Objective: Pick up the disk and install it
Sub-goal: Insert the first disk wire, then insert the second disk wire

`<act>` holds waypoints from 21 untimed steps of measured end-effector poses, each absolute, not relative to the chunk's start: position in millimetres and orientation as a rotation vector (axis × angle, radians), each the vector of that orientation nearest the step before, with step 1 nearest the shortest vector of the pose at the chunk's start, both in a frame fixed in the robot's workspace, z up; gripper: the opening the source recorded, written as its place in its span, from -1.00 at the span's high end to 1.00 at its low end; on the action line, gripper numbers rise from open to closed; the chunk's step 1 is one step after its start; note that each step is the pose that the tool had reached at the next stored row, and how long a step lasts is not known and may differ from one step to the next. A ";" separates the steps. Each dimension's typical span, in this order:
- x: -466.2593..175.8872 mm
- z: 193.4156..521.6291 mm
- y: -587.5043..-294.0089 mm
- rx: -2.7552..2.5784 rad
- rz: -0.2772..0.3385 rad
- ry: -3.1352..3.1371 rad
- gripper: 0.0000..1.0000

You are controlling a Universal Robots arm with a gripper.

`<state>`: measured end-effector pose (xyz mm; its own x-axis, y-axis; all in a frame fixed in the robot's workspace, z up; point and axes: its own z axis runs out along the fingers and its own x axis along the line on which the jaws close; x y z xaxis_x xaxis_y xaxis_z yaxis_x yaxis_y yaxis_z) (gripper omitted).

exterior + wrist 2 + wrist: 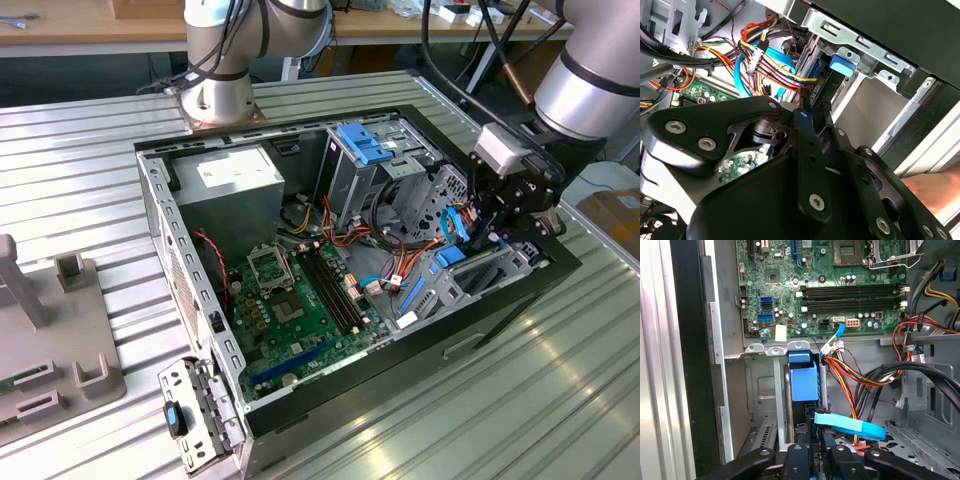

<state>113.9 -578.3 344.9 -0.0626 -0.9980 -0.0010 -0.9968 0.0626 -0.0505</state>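
A ribbed metal bench (90,150) of long aluminium slats fills the exterior view, with bright light glaring off it toward 4 o'clock. Along 12 o'clock runs a pale wooden table (90,30) with dark shadow beneath it. At 9 o'clock a grey plastic fixture (50,340) with upright posts rests on the slats.

**Disk upright in the drive cage**

The disk (804,381), blue carrier end showing, stands upright in a slot of the grey drive cage (760,390); the gripper (815,455) sits just beside its near end (black linkage only, jaws hidden); a flat blue cable (850,425) crosses close by; the green motherboard (825,285) lies beyond; coloured wires (855,375) run alongside.
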 end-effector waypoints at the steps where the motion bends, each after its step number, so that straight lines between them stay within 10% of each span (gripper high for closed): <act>1: 113.9 354.5 -578.3 -2.126 -0.056 2.264 0.51; 21: 108.9 375.5 -567.9 -2.125 -0.061 2.260 0.51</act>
